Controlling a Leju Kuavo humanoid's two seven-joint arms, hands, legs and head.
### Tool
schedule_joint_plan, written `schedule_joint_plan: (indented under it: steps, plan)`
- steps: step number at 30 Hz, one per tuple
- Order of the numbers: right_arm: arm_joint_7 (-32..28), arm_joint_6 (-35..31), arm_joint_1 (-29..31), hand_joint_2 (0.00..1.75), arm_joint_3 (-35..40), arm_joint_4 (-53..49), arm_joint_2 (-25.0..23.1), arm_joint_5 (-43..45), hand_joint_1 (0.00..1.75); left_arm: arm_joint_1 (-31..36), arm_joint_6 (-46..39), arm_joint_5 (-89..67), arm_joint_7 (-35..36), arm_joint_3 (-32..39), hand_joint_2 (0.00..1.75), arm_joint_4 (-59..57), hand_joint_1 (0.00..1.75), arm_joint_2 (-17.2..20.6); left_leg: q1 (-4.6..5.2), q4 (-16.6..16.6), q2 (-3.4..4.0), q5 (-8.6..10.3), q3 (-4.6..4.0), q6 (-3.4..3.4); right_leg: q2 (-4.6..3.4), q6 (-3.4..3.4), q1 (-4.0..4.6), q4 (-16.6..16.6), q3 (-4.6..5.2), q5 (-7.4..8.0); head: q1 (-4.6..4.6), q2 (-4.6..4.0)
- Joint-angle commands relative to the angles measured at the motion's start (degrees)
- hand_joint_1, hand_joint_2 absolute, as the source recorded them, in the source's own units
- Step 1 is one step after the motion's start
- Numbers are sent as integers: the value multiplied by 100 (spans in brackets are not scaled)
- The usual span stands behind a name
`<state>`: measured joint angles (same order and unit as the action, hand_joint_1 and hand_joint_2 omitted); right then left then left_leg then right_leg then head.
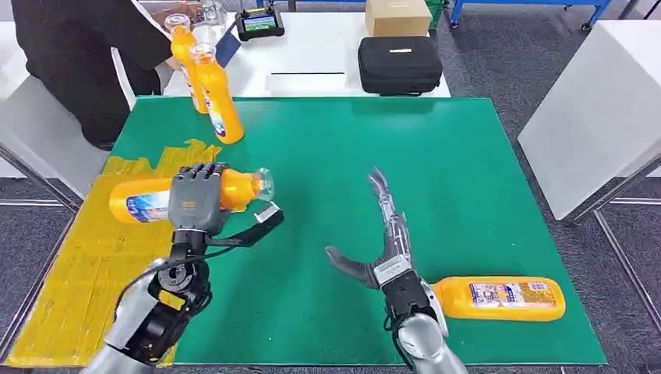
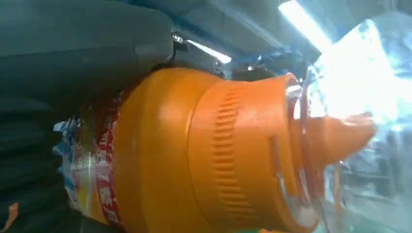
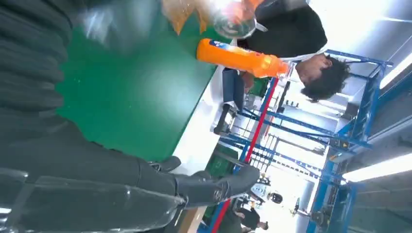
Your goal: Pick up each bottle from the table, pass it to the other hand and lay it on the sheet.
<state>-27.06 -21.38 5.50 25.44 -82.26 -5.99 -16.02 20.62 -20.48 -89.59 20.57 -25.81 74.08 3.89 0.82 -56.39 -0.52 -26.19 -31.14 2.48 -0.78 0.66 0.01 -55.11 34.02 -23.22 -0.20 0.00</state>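
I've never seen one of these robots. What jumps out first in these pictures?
Bright orange bottles on a green table. The robot's left hand grips one bottle sideways above a yellow sheet at the table's left edge. Its right hand is spread open mid-table, with another bottle lying beside that arm; two bottles stand upright at the far corner, a person behind them.

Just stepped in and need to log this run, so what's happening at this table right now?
The robot's left hand holds an orange bottle on its side, over the edge of the yellow sheet. Its right hand is open above the green mat. Another bottle lies near the right arm. At the far corner a person is behind two upright bottles.
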Motion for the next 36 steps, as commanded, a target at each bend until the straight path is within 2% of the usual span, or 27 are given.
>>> schedule_joint_plan:
  steps: [1,3,4,7,9,11,18,22,26,31,32,33,34,36]
  plan:
    - [35,30,-1,175,-235,-185,109,7,0,615,61,-41,25,-801,175,-639,175,554,-9,-1,-18,-4,17,-28,26,3,8,3,-27,-13,7,0]
    - [27,40,-8,175,-246,-161,81,-4,0,669,233,-41,159,-952,175,-678,175,632,-8,0,-1,-5,11,-23,9,4,6,0,-18,-9,7,0]
    - [8,62,-23,175,-272,-150,63,-28,0,837,488,-41,408,-1267,175,-778,175,788,-8,-1,3,-8,18,-28,10,4,6,-1,-25,-12,4,0]
    - [-42,100,-72,175,-338,-121,17,-81,0,1299,1092,-41,547,-1757,175,-1359,175,989,-8,-2,-15,2,4,-25,26,0,6,-3,-15,-9,7,0]
    - [-51,104,-110,175,-369,-122,-10,-108,0,1380,1426,-41,131,-1501,175,-1786,175,811,-5,1,-18,4,3,-22,23,-1,4,0,-11,-6,7,0]
    - [-64,100,-137,175,-405,-151,-50,-149,0,1474,1716,-41,12,-1391,175,-2223,175,641,-8,2,-17,0,16,-34,26,-1,6,0,-25,-10,4,0]
    - [206,124,-291,175,-604,-417,-118,-532,0,1389,2153,-41,-1188,18,175,-3197,175,-86,-7,3,-6,-4,21,-30,19,2,5,3,-28,-12,4,0]
    - [268,132,-375,175,-664,-492,-141,-626,0,1387,2149,-16,-1808,480,175,-3360,175,-293,-3,1,-9,5,-3,-19,15,2,1,-1,-4,-4,7,0]
    - [268,132,-375,175,-664,-492,-141,-626,0,1387,2149,-16,-1808,480,175,-3360,175,-293,-4,-2,-6,0,2,-25,15,2,2,-2,-10,-7,7,0]
    - [337,183,-417,175,-698,-463,-161,-675,0,1330,2067,247,-2270,737,175,-3369,175,-421,0,2,-3,5,-3,-20,9,0,-2,0,-2,-3,5,0]
    - [348,193,-430,175,-705,-480,-167,-699,0,1312,1877,226,-2176,744,175,-3309,0,-432,-4,0,-6,-2,11,-30,18,1,2,0,-19,-10,7,0]
    - [375,213,-460,175,-708,-516,-172,-738,0,1330,1828,186,-1932,813,175,-3281,0,-492,-1,1,-7,3,0,-23,13,0,-1,-1,-6,-5,4,0]
    - [391,228,-472,175,-712,-535,-180,-764,0,1330,1817,112,-1862,811,0,-3240,0,-496,-1,0,-7,3,-4,-21,12,0,-1,-1,-3,-4,4,0]
    - [411,243,-517,175,-702,-556,-195,-812,0,1289,1700,41,-1770,890,0,-3100,0,-526,-2,-1,-4,1,-3,-22,10,1,0,-2,-3,-6,4,0]
